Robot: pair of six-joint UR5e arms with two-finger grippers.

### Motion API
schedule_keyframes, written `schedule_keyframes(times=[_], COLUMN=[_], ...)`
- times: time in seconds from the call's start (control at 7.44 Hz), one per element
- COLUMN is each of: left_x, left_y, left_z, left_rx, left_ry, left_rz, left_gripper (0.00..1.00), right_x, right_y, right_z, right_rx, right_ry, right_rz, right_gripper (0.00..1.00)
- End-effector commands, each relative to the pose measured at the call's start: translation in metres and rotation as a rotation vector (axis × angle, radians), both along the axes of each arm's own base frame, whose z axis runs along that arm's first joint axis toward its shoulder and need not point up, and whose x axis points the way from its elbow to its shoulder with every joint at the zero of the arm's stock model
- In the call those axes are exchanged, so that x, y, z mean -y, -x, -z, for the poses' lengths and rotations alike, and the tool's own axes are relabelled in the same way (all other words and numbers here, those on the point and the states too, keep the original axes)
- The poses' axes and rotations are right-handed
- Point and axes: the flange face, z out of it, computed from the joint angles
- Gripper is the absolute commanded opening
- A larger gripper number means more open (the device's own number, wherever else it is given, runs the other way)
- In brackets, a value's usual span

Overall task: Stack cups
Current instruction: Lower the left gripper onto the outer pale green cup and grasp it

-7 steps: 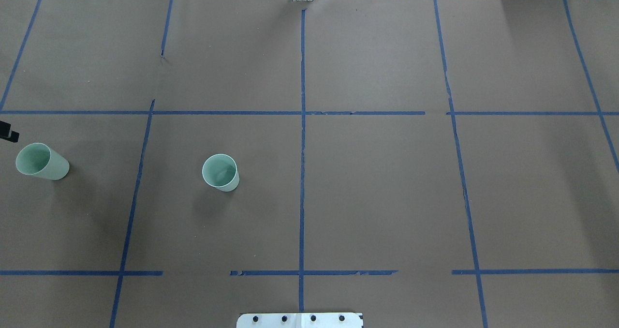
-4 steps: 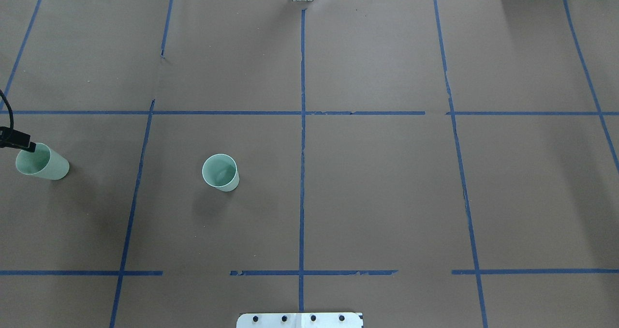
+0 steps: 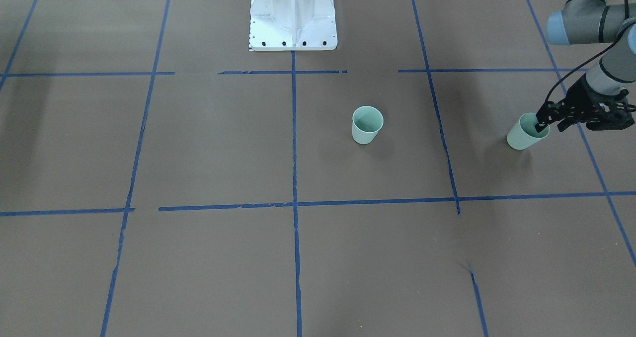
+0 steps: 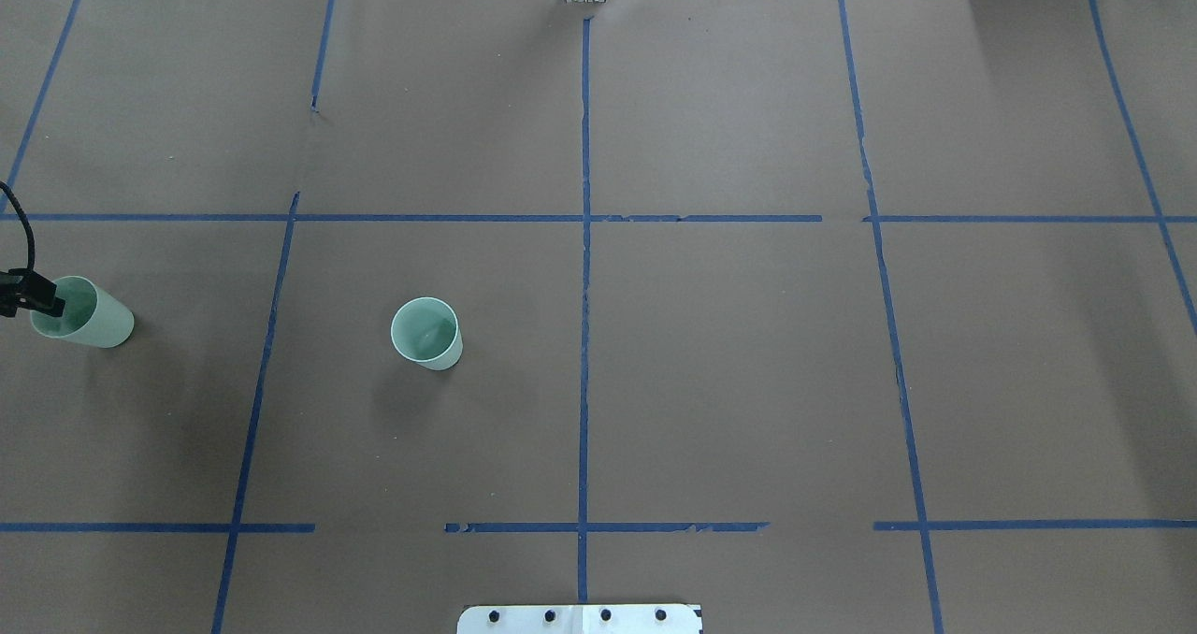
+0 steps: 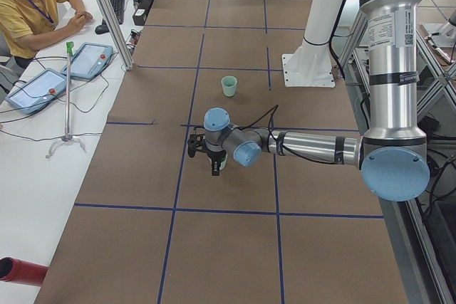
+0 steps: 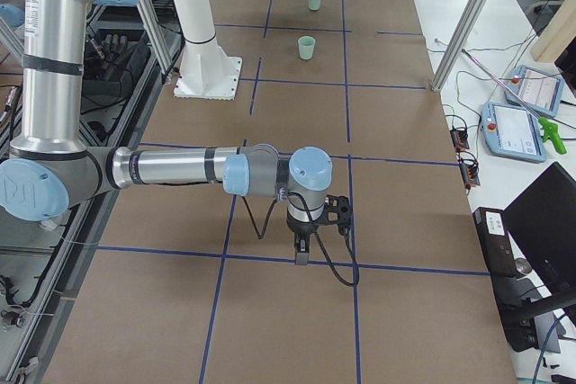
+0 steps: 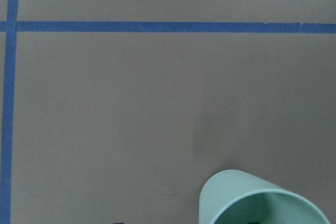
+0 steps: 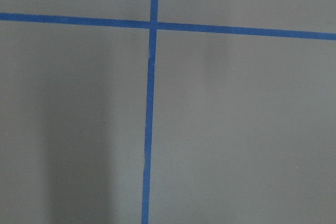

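My left pincer, spread wide, straddles the cup's rim; closing off-centre could tip it over.

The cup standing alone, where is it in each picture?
Front-facing: lone cup just right of centre.
Overhead: lone cup left of centre.
Exterior left: lone cup upper middle.
Exterior right: lone cup top, nearer one.
Left wrist: absent.
Right wrist: absent.
Landmark: white robot base.

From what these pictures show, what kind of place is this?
Probably a robotics lab: a brown paper-covered table marked with a blue tape grid, a silver-and-blue robot arm, and a person in a yellow shirt beside tablet-like control pendants.
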Motion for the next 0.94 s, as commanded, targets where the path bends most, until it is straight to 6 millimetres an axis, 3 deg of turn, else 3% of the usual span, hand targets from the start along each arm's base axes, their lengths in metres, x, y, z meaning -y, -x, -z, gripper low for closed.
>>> schedule_keyframes(times=[0.0,0.27,0.4,0.67,0.81], left_x=[0.0,0.001,0.004,0.004,0.024], left_y=[0.001,0.007,0.007,0.01,-0.003], left_z=[0.01,0.042,0.079,0.19,0.241], left_rx=[-0.01,-0.032,-0.021,-0.026,-0.06], left_ry=[-0.011,-0.053,-0.034,0.019,0.073], left_rz=[0.002,0.014,0.017,0.076,0.154], left_gripper=[0.0,0.0,0.0,0.0,0.0], right_x=[0.0,0.0,0.0,0.0,0.0], right_y=[0.0,0.0,0.0,0.0,0.0], right_z=[0.0,0.0,0.0,0.0,0.0], right_rx=[0.0,0.0,0.0,0.0,0.0], right_ry=[0.0,0.0,0.0,0.0,0.0], right_rz=[0.0,0.0,0.001,0.001,0.001], right_gripper=[1.0,1.0,1.0,1.0,1.0])
